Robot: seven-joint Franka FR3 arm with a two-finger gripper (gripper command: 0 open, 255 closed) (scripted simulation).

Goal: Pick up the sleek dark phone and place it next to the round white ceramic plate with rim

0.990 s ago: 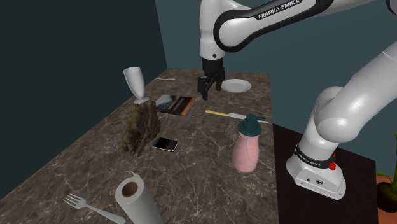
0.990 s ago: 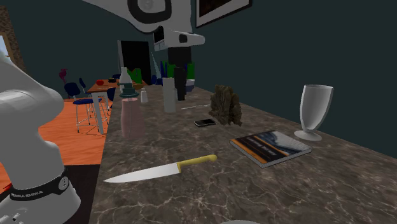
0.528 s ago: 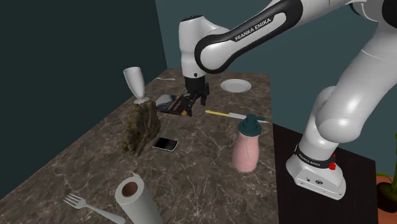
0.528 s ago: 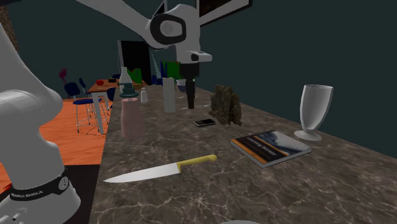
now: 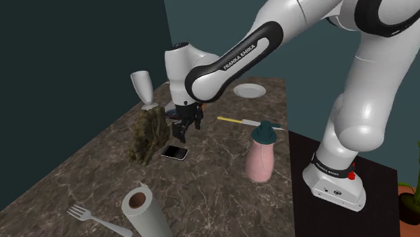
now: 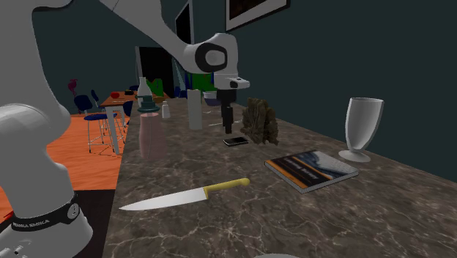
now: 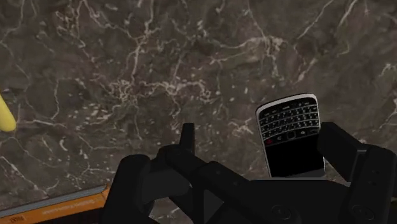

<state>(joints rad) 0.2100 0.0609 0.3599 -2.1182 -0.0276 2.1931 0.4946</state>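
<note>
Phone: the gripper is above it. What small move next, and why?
Probably shift the open gripper sideways until the phone sits midway between its fingers. In the wrist view the phone lies off-centre, close beside one finger; descending from here would likely land that finger on it.

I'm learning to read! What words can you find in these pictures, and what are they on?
"FRANKA EMIKA": along the dark stripe of the arm.
"FRANKA EMIKA": small, on the dark band around the arm's foot.
Phone: the key marks are too small to read.
Book: the cover print is too blurred to read.
</note>
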